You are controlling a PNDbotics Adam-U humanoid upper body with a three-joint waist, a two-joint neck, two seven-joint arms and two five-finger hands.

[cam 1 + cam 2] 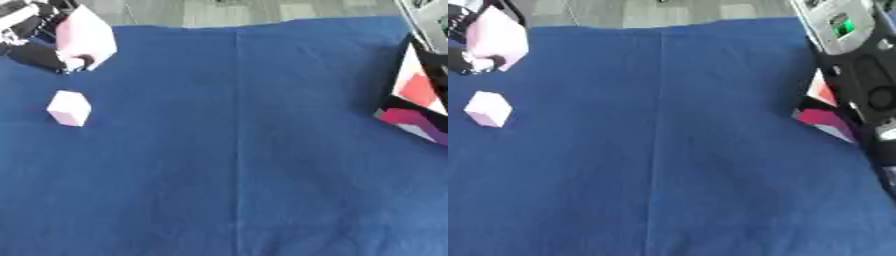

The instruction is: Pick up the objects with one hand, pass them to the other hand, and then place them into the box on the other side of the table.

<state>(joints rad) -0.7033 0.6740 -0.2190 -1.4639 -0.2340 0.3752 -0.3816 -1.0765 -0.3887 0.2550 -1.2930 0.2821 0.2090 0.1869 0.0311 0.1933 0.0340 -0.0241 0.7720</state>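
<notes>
Your left hand (39,55) sits at the far left corner with dark fingers curled round a pale pink block (86,37), lifted off the blue cloth (262,150). Carry it toward the middle and keep it level so the other hand can take a free face. A second, smaller pink cube (68,108) lies just below, near the left edge. The box (418,107) is cut off at the right edge; your right hand is unclear there, fingers unreadable.

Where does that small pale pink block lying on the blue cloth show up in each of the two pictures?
Left eye view: small pale pink block at left, upper part, lying free.
Right eye view: close to the left edge, same height.
Shared landmark: the vertical crease in the blue cloth, well to the block's right in both.
</notes>
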